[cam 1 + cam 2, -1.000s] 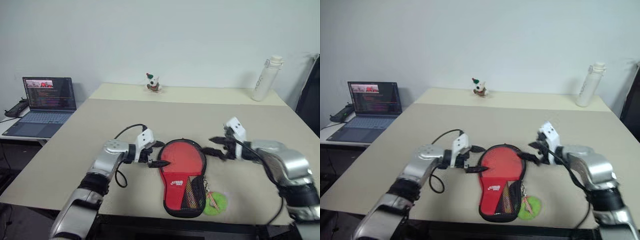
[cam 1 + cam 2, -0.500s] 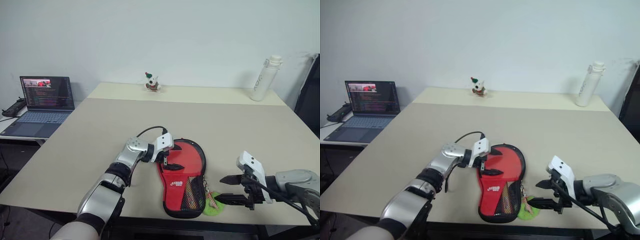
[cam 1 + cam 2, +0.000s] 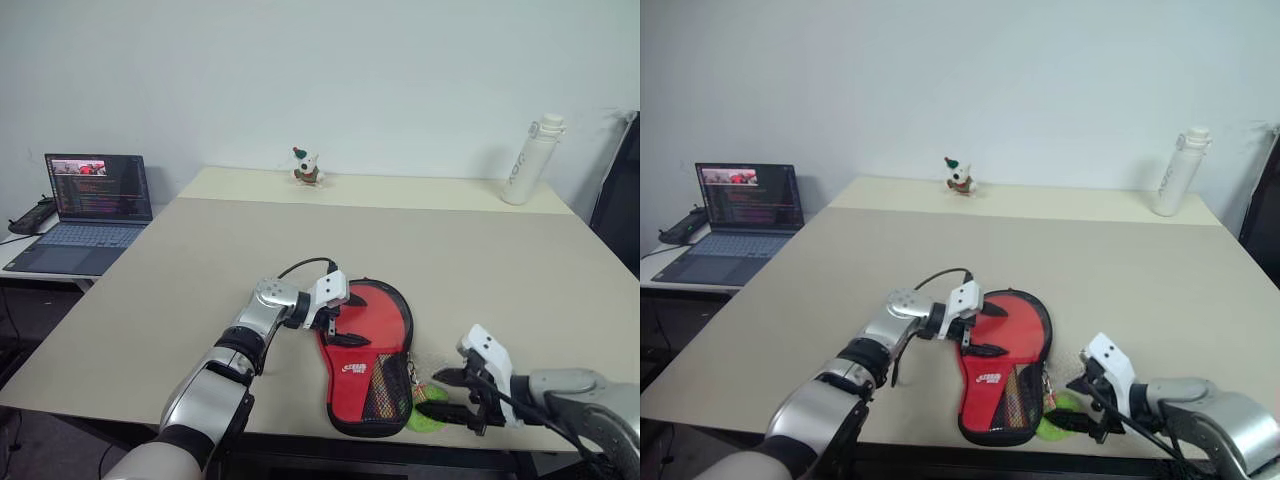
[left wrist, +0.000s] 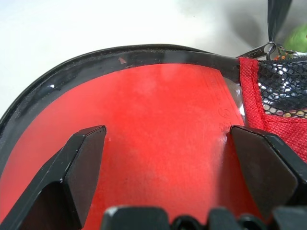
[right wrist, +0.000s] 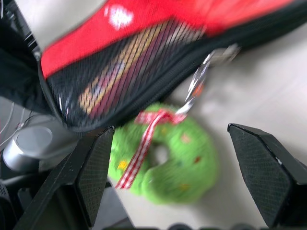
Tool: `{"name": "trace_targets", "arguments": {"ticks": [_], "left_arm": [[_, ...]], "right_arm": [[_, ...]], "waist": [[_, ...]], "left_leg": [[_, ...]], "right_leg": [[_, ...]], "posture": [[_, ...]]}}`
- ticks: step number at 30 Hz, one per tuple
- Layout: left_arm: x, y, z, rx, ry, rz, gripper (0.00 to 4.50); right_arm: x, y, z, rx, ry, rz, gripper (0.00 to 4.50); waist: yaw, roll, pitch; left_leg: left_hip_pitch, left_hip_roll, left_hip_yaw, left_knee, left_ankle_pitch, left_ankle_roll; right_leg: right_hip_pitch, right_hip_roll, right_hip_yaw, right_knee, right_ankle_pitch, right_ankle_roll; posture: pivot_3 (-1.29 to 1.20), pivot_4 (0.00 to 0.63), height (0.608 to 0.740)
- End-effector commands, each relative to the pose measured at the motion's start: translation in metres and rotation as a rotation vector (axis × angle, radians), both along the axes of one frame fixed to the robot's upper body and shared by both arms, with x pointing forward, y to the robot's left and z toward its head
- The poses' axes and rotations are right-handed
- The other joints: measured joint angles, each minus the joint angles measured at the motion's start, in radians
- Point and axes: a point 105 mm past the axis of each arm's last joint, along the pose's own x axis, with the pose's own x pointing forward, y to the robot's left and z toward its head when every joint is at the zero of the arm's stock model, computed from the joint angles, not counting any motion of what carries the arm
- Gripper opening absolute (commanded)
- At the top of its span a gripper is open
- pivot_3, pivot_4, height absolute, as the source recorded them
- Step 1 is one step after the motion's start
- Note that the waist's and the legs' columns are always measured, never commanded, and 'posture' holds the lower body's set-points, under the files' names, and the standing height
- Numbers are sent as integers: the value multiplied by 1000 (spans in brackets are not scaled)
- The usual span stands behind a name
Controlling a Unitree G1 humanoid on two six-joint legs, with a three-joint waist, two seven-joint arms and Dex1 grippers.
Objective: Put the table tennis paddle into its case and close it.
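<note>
Right hand [image 3: 452, 395] has pulled back from beside the round head of the soft red-and-black fabric paddle case [image 3: 366, 352] to the near edge of the beige surface [image 3: 200, 270], now just right of the small green fuzzy ring [image 3: 430, 407] clipped to the case's zipper — fingers spread wide, holding nothing. Left hand [image 3: 339, 325] moved in from the case's left side and now sits over the upper left of the red face, fingers [image 4: 88, 153] also spread, nothing gripped. Case lies flat near the front edge, head away from the robot, mesh pocket [image 3: 382, 385] toward it; its black rim looks shut round the head, and I can't make out the paddle itself, so it's presumably already inside — can't confirm. Risks: right hand closing on the ring instead of the zipper pull would just drag the keychain; case sits close to the edge, so any pull toward the robot could slide it off; left hand is pinning the fabric only with its fingertips, so a zipper tug could still shift the whole case rather than run the slider.
</note>
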Motion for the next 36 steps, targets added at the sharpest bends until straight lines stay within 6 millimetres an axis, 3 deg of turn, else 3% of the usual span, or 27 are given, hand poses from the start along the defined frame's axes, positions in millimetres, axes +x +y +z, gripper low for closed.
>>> {"name": "trace_targets", "arguments": {"ticks": [1, 2, 5, 15, 24, 28, 32, 36], "left_arm": [[-11, 5, -29, 84, 73, -20, 4500], [-11, 5, -29, 85, 72, -20, 4500], [-11, 5, -29, 88, 71, -21, 4500], [-22, 2, -42, 131, 78, -77, 4500], [-24, -2, -46, 146, 78, -93, 4500], [-27, -5, -50, 152, 87, -112, 4500], [-27, -7, -51, 150, 91, -108, 4500], [-29, -9, -55, 178, 78, -116, 4500]], "right_arm": [[6, 3, -7, -15, -21, -1, 4152], [7, 5, -9, -18, -21, -1, 4152], [12, 6, -12, -40, -37, -8, 3595], [13, -8, 4, -127, -150, 85, 104], [20, -21, 53, -200, -316, 193, 45], [10, -29, 77, -202, -300, 255, 45], [-6, -27, 72, -221, -252, 325, 45], [-23, -13, 52, -234, -225, 430, 45]], "waist": [[-1, -1, -2], [-2, -3, -4], [-6, -5, -7], [-1, -3, -9], [0, 0, -11], [6, 2, -11], [14, 2, -11], [16, 2, -12]], "left_leg": [[0, 0, 0, 0, 0, 0], [1, 0, 0, 0, 0, 0], [2, 2, -1, 0, 0, 0], [2, 2, -1, 0, 0, 0], [2, 1, -1, 0, 0, 0], [2, 1, -1, 0, 0, 0], [1, 0, -2, 0, 0, 0], [1, -1, -1, 0, -1, 0]], "right_leg": [[1, 0, 0, 0, 0, 0], [1, 0, 0, 0, 0, 0], [2, 2, 0, 0, 0, 0], [2, 2, 0, 0, 1, 0], [2, 2, 0, 0, 0, 0], [2, 1, 0, -1, 0, 0], [3, 1, 0, -2, 0, 0], [3, 0, 0, -2, 0, 1]], "posture": [[0, 150, 740], [0, 150, 740], [0, 150, 740], [0, 150, 740], [0, 150, 740], [0, 150, 740], [0, 150, 740], [0, 150, 740]]}}
